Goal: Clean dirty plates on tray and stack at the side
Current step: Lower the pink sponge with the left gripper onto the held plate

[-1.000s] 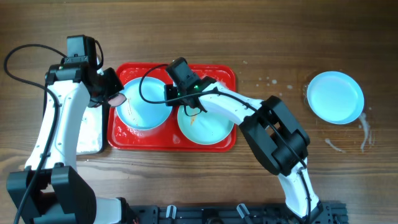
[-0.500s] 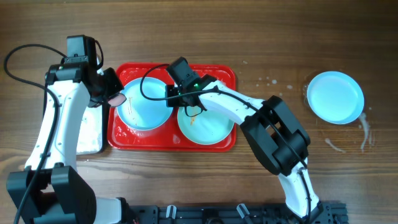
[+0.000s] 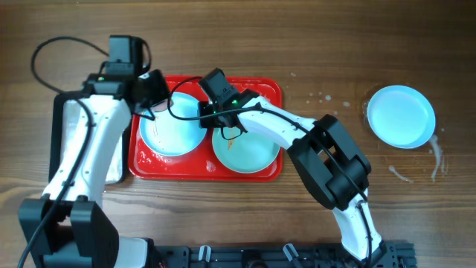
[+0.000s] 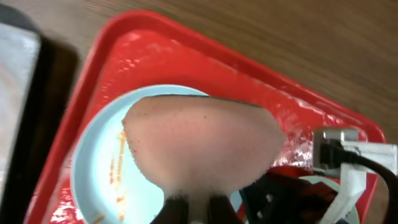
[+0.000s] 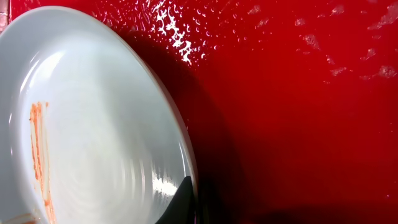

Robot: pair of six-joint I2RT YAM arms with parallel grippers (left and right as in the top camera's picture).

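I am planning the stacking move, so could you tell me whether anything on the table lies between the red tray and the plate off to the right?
Nothing visible does: between the tray and the lone plate there is only bare wooden table with a few water drops.

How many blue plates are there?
3. The left plate and the right plate sit side by side on the red tray; the third plate is alone on the table, far to the right. Part of the tray is covered, though no other plate shows.
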